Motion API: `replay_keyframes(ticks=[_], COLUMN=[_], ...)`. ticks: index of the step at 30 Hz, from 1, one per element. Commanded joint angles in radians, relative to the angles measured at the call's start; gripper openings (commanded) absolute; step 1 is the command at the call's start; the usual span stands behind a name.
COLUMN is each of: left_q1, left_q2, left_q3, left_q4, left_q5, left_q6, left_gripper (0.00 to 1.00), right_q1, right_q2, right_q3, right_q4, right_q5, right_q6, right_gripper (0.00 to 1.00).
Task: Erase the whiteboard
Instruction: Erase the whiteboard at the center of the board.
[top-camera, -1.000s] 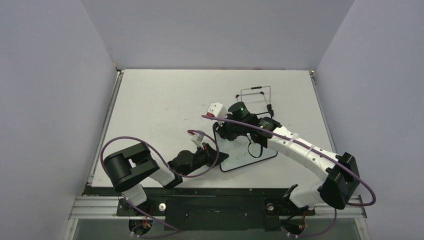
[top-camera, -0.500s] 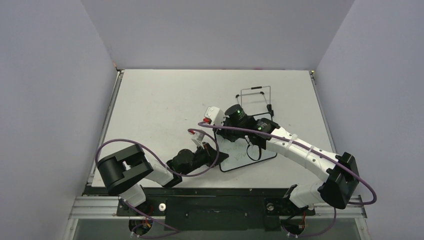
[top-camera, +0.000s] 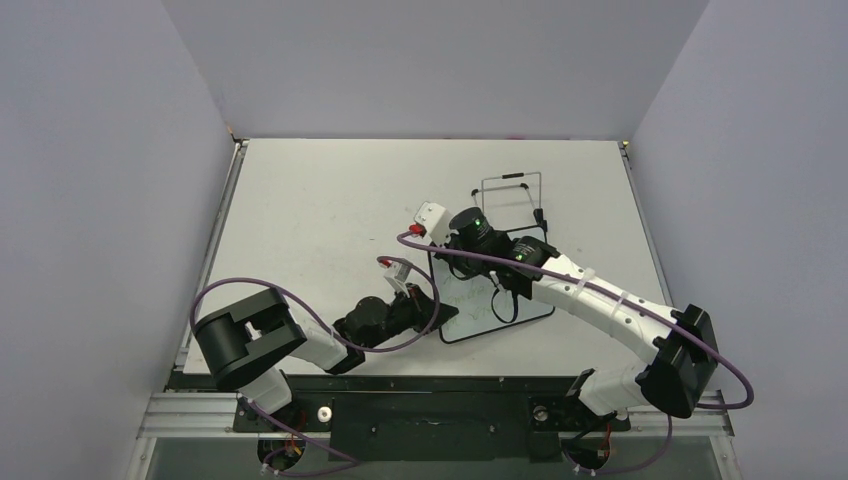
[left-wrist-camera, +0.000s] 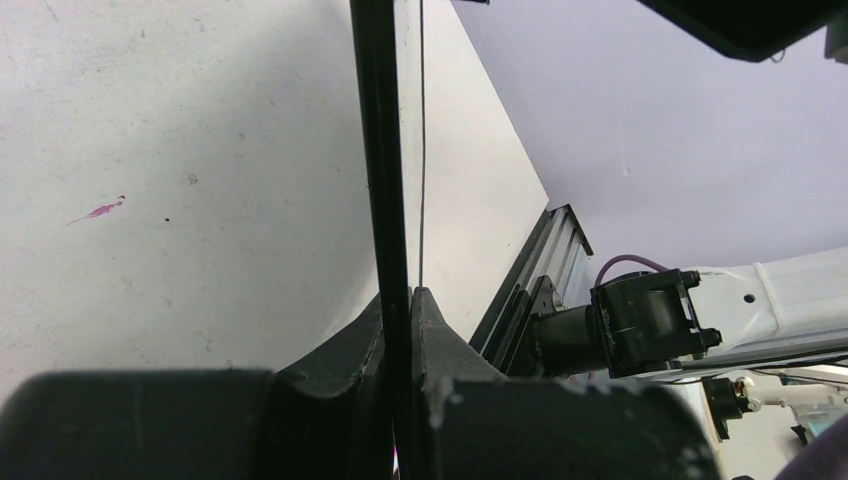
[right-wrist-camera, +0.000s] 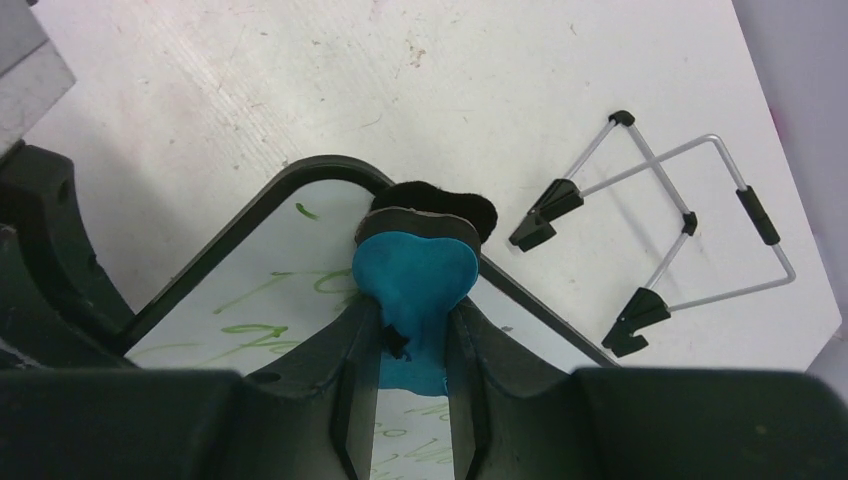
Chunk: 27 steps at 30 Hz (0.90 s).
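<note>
A white table (top-camera: 320, 220) fills the space between pale grey walls (top-camera: 400, 60), its top scuffed, with a small purple streak (left-wrist-camera: 100, 210) showing in the left wrist view. Toward the far right of it lies a bent wire stand (right-wrist-camera: 548, 205) with black feet, flat on the surface. Near the stand is a blue eraser (right-wrist-camera: 415, 270) with a black felt pad.

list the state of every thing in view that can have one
whiteboard: green writing on it, not yet wiped off
eraser: pinched in the right gripper, at the board's rim
left gripper: shut on the whiteboard's frame edge
right gripper: shut on the eraser
wire stand: lying flat on the table, apart from the board
</note>
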Motion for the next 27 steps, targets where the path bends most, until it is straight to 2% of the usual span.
replay_keyframes(ticks=[1,5,8,12,18,23,27], left_q1=[-0.004,-0.004,-0.004,-0.004,-0.003,-0.004,-0.003], left_q2=[-0.019,-0.012,-0.006,-0.003,-0.003,-0.002,-0.003], left_q3=[0.029,0.037,0.041,0.045,0.048,0.048,0.047], left_q4=[0.012,0.014,0.017,0.017,0.008,0.005,0.005], left_q5=[0.056,0.066,0.075,0.081,0.083,0.08,0.079], left_q6=[0.06,0.058,0.055,0.054,0.053,0.051,0.049], left_gripper=[0.0,0.0,0.0,0.0,0.0,0.0,0.0], right_q1=[-0.011,0.004,0.023,0.033,0.037,0.038,0.052], right_q2=[-0.016,-0.017,-0.012,0.008,0.007,-0.011,-0.03], right_q3=[0.012,0.025,0.045,0.071,0.048,0.013,-0.012], right_q4=[0.025,-0.053,-0.067,-0.034,0.054,0.024,-0.034], right_q5=[0.012,-0.163,-0.206,-0.155,0.109,0.124,0.003], right_q6=[-0.002,-0.089,-0.089,-0.027,0.038,-0.015,-0.08], right_gripper=[0.0,0.0,0.0,0.0,0.0,0.0,0.0])
